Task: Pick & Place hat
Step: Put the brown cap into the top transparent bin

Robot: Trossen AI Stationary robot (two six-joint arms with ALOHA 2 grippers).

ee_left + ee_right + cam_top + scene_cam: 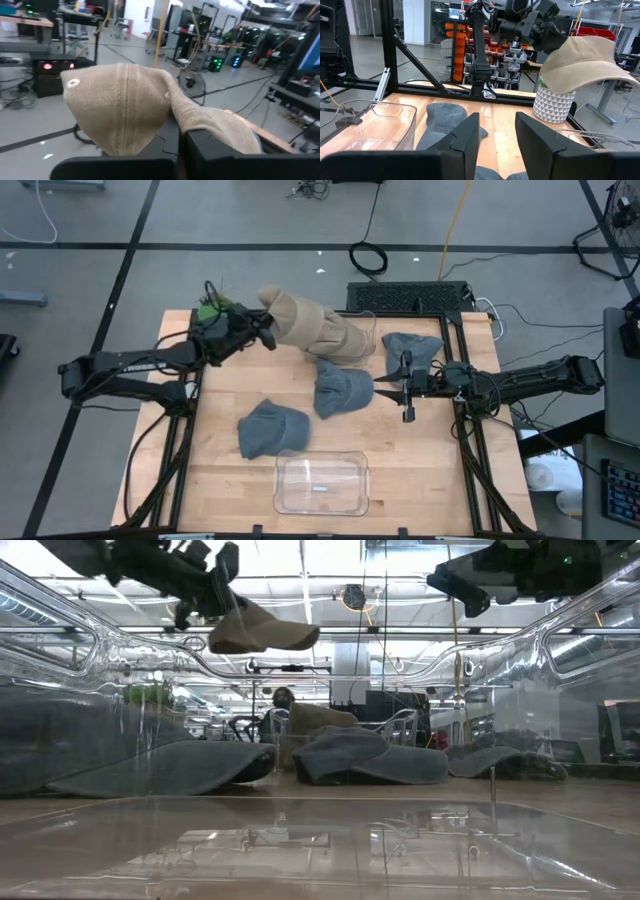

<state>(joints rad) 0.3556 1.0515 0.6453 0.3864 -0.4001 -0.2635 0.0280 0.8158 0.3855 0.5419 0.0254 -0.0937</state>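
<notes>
L gripper (pixel 262 335) clamped on tan hat (pixel 312 328), held in the air over the table's (pixel 230 490) far edge, toward the far-left corner. In low view the hat (pixel 262 632) hangs clear of everything below it. L wrist view: tan fabric (pixel 125 110) drapes over the fingers, the grip looks to be on the rim only

R gripper (pixel 408 395) hovers nr mid-table, a little right of centre, jaws apart, nothing between them. Arm seems to be waiting

On the table: three grey hats. One mid-table (pixel 342 388), one toward the near-left (pixel 272 428), one nr the far-right corner (pixel 412 348). Clear bin (pixel 322 482) at the near edge, looks empty. Second clear bin (pixel 364 332) at the far edge, partly under the tan hat

Risks, my read:
- rim-only pinch on soft cloth; hat may slip out if the arm swings fast
- drooping crown may snag a bin wall on the way down and fold outside it
- if near bin is the target, the path crosses the grey hats; a low carry could drag one
- R gripper sits close to mid-table; arms could crowd if both move in
</notes>
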